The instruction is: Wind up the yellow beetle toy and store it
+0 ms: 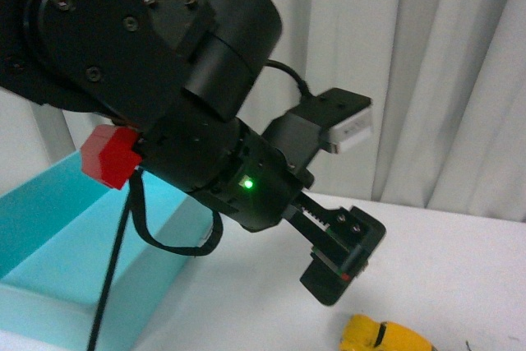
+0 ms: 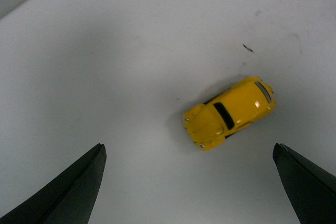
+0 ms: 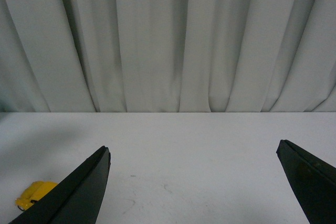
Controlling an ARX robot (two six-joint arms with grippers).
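Observation:
The yellow beetle toy (image 2: pixel 229 113) stands on its wheels on the white table, alone and untouched. In the front view only part of it (image 1: pixel 385 336) shows at the bottom edge. My left gripper (image 1: pixel 345 260) hangs above the table, a little behind and above the toy, open and empty. In the left wrist view its fingertips (image 2: pixel 79 184) spread wide, with the toy ahead of them, nearer the right finger. My right gripper (image 3: pixel 191 182) is open and empty, low over the table. A sliver of the toy (image 3: pixel 32 194) shows beside its left finger.
A light blue open box (image 1: pixel 74 244) stands at the left of the table. The left arm's black body (image 1: pixel 148 80) fills the upper left of the front view. A pale curtain (image 3: pixel 168 40) hangs behind the table.

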